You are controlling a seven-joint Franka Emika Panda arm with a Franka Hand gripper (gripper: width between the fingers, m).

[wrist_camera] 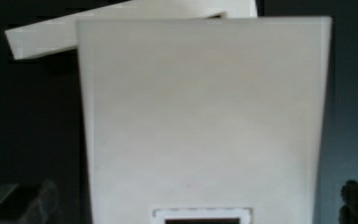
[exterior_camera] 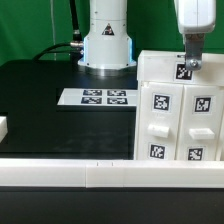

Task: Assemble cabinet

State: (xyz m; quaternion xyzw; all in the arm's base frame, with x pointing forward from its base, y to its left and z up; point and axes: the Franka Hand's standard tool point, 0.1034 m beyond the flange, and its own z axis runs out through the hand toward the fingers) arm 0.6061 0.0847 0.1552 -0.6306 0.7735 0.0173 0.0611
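Observation:
The white cabinet [exterior_camera: 178, 115] stands at the exterior view's right, with black-and-white tags on its front blocks and one tag on top. My gripper [exterior_camera: 188, 62] hangs straight down over its top back edge. In the wrist view a tall white cabinet piece [wrist_camera: 202, 110] fills the middle, with a tag at its near end. My gripper [wrist_camera: 194, 200] straddles it: the dark fingertips [wrist_camera: 25, 200] stand on either side with a small gap to the piece, so it is open. A second white part [wrist_camera: 60, 35] shows slanted behind the piece.
The marker board [exterior_camera: 98, 97] lies on the black table in front of the robot base [exterior_camera: 107, 40]. A long white rail [exterior_camera: 100, 172] runs along the front. A small white piece [exterior_camera: 3, 128] sits at the exterior view's left edge.

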